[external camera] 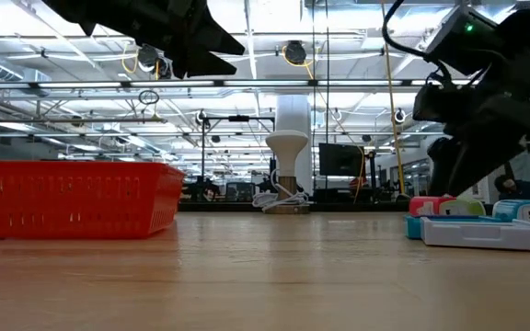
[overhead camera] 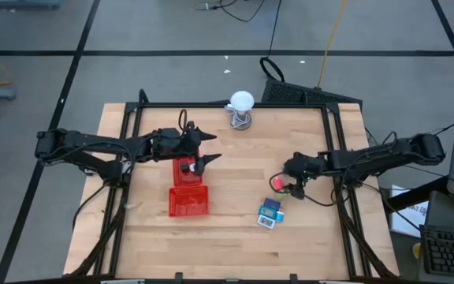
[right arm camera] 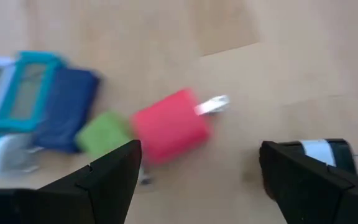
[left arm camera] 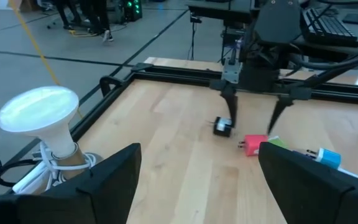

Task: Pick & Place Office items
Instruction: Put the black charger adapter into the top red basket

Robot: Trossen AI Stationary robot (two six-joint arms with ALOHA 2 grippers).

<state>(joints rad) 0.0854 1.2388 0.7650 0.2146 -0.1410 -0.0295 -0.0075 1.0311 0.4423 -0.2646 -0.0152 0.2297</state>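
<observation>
The small office pieces lie near the table's right side: a red piece (right arm camera: 169, 127) with a white tab, a green one (right arm camera: 101, 134), a dark blue one (right arm camera: 67, 109) and a black one with a white label (right arm camera: 327, 151). The teal digital timer lies flat a little nearer. My right gripper (overhead camera: 288, 180) is open and hangs just above these pieces, with the red piece ahead of its fingers and the black piece beside one finger. My left gripper (overhead camera: 213, 147) is open and raised over the far red mesh tray (overhead camera: 186, 168).
A second red mesh tray (overhead camera: 189, 201) sits nearer than the first. The white bulb on a wooden base (overhead camera: 241, 101) stands at the far edge. A black frame rail (left arm camera: 166, 71) borders the table. Bare wood lies between the trays and the pieces.
</observation>
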